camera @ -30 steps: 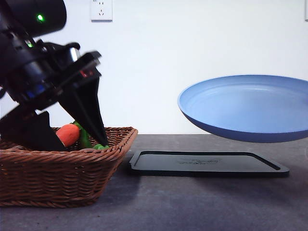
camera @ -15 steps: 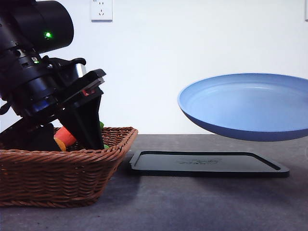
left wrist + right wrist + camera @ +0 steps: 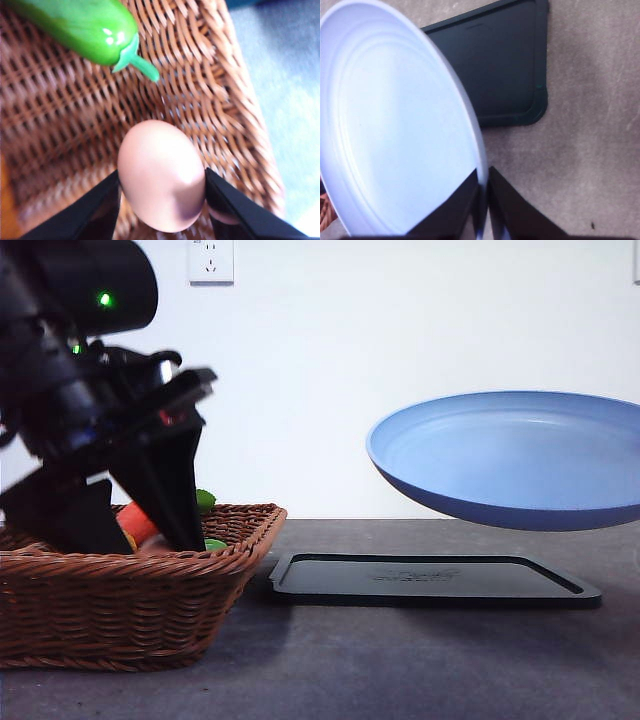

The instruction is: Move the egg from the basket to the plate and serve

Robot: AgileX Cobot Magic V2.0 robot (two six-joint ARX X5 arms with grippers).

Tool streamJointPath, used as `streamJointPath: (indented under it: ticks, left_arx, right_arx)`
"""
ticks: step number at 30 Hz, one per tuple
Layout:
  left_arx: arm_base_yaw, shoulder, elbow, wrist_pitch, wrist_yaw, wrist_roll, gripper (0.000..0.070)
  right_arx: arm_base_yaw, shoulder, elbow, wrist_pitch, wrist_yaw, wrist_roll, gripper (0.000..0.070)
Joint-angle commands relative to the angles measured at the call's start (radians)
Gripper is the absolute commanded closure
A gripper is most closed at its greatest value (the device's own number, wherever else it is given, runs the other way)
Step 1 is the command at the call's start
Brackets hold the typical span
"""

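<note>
In the left wrist view the brownish-pink egg (image 3: 161, 172) sits between my left gripper's (image 3: 162, 175) two black fingers, which press on both its sides just above the woven floor of the basket (image 3: 60, 130). In the front view the left gripper (image 3: 130, 538) reaches down inside the wicker basket (image 3: 120, 605) at the left. The light-blue plate (image 3: 510, 460) hangs tilted in the air at the right, above the table. My right gripper (image 3: 482, 173) is shut on the plate's rim (image 3: 477, 150).
A flat black tray (image 3: 430, 580) lies on the grey table under the plate. In the basket a green vegetable (image 3: 75, 25) lies beside the egg, and an orange-red toy (image 3: 135, 523) lies behind the fingers. A white wall stands behind the table.
The left gripper's fingers were spread wide over the basket and have closed inward around the egg. The plate has risen very slightly.
</note>
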Motion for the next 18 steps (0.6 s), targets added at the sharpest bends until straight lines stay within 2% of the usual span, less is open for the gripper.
streamJointPath:
  ticks: [1,4,8,13,18]
  left_arx:
    - [-0.003,0.006,0.069,-0.064,-0.002,0.057,0.0447]
    - [-0.003,0.006,0.18,-0.198,-0.002,0.099,0.0447]
    - [-0.005,0.006,0.343,-0.305,0.027,0.113,0.0447]
    - [-0.047,0.006,0.508,-0.305,0.112,0.112,0.0447]
    - [-0.156,0.008,0.543,-0.236,0.096,0.113,0.0447]
  right_arx:
    - [0.0,0.003,0.016,0.007,-0.027,0.014,0.07]
    - [0.003,0.004,0.016,-0.001,-0.065,0.029,0.07]
    - [0.027,0.012,0.016,-0.02,-0.073,0.031,0.07]
    - [0.092,0.058,0.016,-0.036,-0.092,0.039,0.07]
    - [0.176,0.126,0.016,-0.022,-0.114,0.064,0.07]
